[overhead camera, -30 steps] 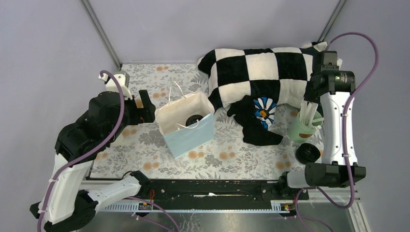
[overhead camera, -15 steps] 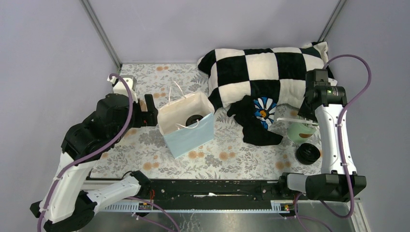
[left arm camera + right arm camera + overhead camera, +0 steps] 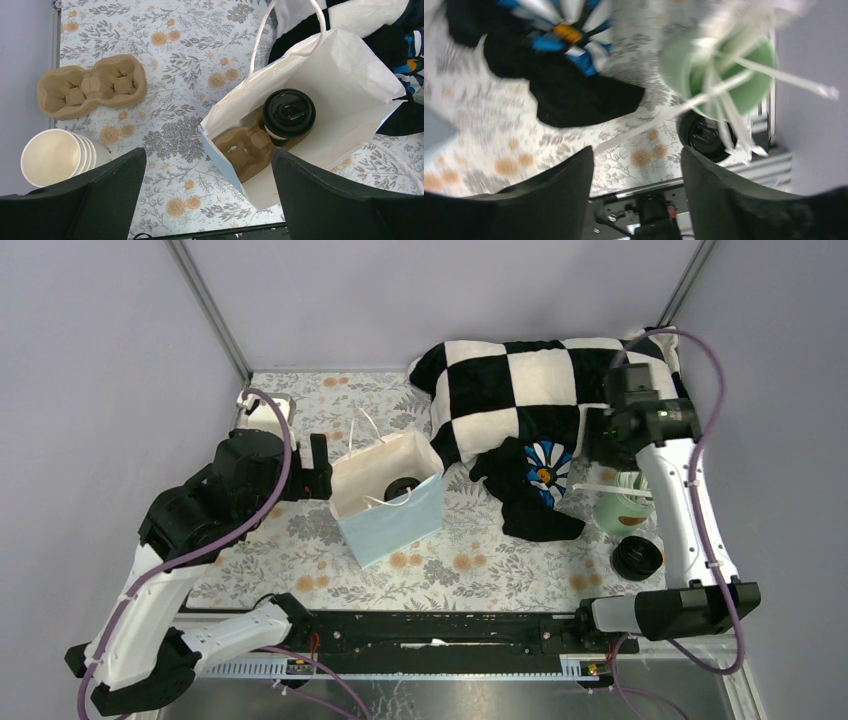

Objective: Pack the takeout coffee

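The takeout coffee [image 3: 289, 113], a cream cup with a black lid, stands in a brown cardboard carrier [image 3: 247, 152] inside the open white-and-blue paper bag [image 3: 350, 75]. It also shows in the top view [image 3: 404, 486] inside the bag [image 3: 390, 525]. My left gripper [image 3: 207, 200] is open and empty, above the bag's left edge; in the top view it [image 3: 318, 466] is just left of the bag. My right gripper [image 3: 636, 195] is open and empty, high over the mint-green cup of straws [image 3: 729, 70].
An empty cardboard carrier [image 3: 91, 92] and a stack of lidless cream cups [image 3: 55, 157] lie left of the bag. Black lids [image 3: 637, 557] sit by the mint-green cup [image 3: 620, 512]. A checkered pillow [image 3: 540, 390] and black flower cloth [image 3: 535, 490] fill the back right.
My left arm has barely moved, still beside the bag. My right wrist has swung left from the back right corner, over the pillow's edge. My left gripper stays open; my right is opening wider.
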